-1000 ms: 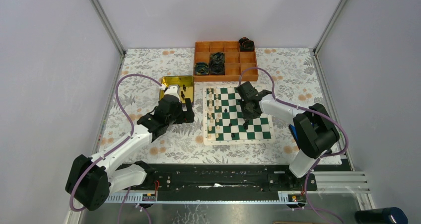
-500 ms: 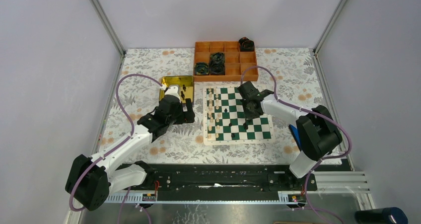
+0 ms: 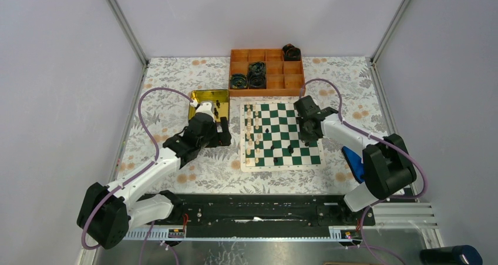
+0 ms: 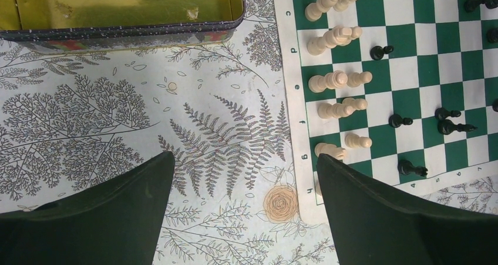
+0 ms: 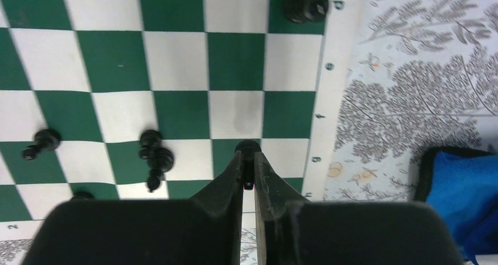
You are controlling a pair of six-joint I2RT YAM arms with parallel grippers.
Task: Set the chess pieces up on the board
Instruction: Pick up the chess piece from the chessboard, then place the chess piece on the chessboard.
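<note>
We are pinching a tiny black chess piece (image 5: pixel 248 146) in our narrowed right gripper (image 5: pixel 248 162) above the right edge of the green-and-white board (image 3: pixel 282 167); our left gripper (image 4: pixel 242 177) is gaping wide beside it.

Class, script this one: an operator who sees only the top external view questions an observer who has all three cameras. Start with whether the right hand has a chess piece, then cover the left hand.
Operator: From above, the right hand hides whatever is under it. Is it holding anything?
Observer: Yes. The right hand is shut on a black piece, over a green square near the board's numbered border.
Operator: And the left hand?
Observer: The left hand is open and empty, over the patterned cloth beside the board, short of the yellow tin.
</note>
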